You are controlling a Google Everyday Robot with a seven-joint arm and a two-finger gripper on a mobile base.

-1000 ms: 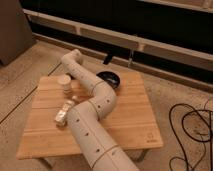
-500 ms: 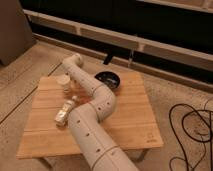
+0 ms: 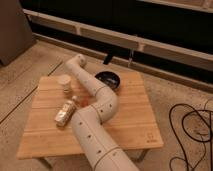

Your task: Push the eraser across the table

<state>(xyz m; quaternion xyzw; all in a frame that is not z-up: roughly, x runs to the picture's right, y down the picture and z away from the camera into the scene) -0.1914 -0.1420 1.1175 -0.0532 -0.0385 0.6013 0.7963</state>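
The table (image 3: pixel 135 120) has a light bamboo-plank top and stands in the middle of the view. A small reddish-orange thing (image 3: pixel 86 102), which may be the eraser, lies on the table top beside my arm. My white arm rises from the bottom edge, bends over the table's middle and reaches to the back left. My gripper (image 3: pixel 76 63) is at the arm's far end, over the table's back left edge, above and behind a tan jar (image 3: pixel 64 83).
A plastic bottle (image 3: pixel 65 111) lies on its side at the left. A black bowl (image 3: pixel 109 79) sits at the back edge. Black cables (image 3: pixel 192 125) lie on the floor at the right. A dark wall with a ledge runs behind.
The far end of my arm has shifted slightly to the right along the table's back left edge. The objects on the table have not moved.
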